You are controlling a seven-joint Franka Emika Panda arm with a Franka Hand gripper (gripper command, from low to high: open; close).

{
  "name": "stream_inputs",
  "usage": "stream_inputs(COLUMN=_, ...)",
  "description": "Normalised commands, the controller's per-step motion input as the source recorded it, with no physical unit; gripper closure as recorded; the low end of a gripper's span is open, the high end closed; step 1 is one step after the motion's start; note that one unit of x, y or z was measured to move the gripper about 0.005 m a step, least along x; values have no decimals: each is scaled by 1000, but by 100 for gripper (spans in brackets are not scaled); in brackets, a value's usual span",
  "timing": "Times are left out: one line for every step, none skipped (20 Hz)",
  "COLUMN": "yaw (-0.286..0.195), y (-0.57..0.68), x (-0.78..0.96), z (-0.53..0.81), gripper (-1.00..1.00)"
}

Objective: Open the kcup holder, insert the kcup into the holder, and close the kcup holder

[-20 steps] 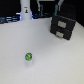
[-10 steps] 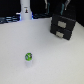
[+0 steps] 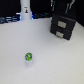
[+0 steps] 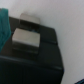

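Black kcup holder [image 3: 63,25] far on the exterior view's right, drawers shut, kcup [image 3: 29,58] near on the white table [image 3: 55,60], well apart, gripper fingers' state impossible to tell, wrist camera close over the holder's top.

I see a small pod-shaped kcup [image 3: 29,58] with a bright green top and a pale whitish body, sitting on the plain white table [image 3: 45,62]. The boxy black kcup holder [image 3: 63,25] shows two light grey handles on its dark drawer fronts. Through my wrist view, its black surface [image 4: 35,55] carries a pale grey handle [image 4: 26,38].
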Motion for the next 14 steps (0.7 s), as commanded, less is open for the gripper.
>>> stream_inputs(yaw=-162, y=626, x=-327, z=-177, gripper=-100)
stream_inputs(yaw=-158, y=606, x=-290, z=-216, gripper=-100)
stream_inputs(yaw=-153, y=581, x=-260, z=-254, gripper=-100)
stream_inputs(yaw=-150, y=566, x=-225, z=-279, gripper=-100)
stream_inputs(yaw=-151, y=534, x=-184, z=-311, gripper=-100)
stream_inputs(yaw=-149, y=498, x=-146, z=-348, gripper=-100)
stream_inputs(yaw=-148, y=471, x=-118, z=-378, gripper=-100)
stream_inputs(yaw=-138, y=481, x=-158, z=-368, gripper=-100)
stream_inputs(yaw=-127, y=429, x=-114, z=-410, gripper=-100)
stream_inputs(yaw=-106, y=342, x=-53, z=-455, gripper=-100)
stream_inputs(yaw=-81, y=282, x=-33, z=-461, gripper=-100)
stream_inputs(yaw=-63, y=270, x=-22, z=-445, gripper=-100)
stream_inputs(yaw=-56, y=253, x=-33, z=-442, gripper=-100)
stream_inputs(yaw=-53, y=246, x=-41, z=-447, gripper=-100)
